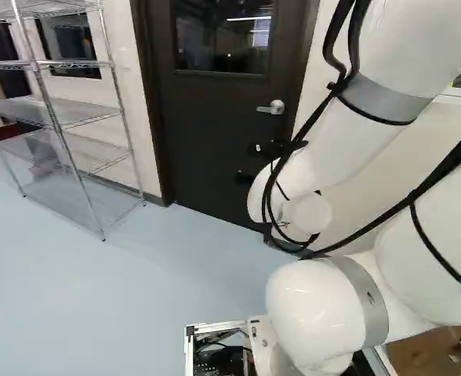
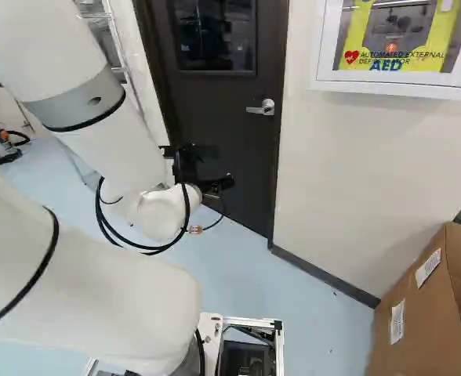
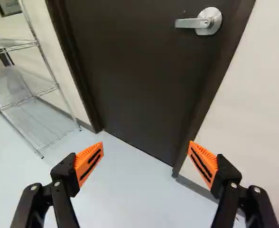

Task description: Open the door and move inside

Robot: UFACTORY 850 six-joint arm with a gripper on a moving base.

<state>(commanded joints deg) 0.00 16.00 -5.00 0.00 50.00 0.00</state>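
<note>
Reaching forward, arm (image 2: 109, 137) angled down | gripper (image 2: 201, 167) spread wide, holding nothing | door (image 2: 242, 176) ahead

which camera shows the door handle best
The wrist view: the door handle looks largest there, its lever and round plate both unblocked. The left and right base views also show it whole and uncovered on the dark door, but much smaller.

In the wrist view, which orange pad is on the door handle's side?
The pad seen against the door frame's foot; the other pad shows over the floor, on the wire rack's side.
</note>
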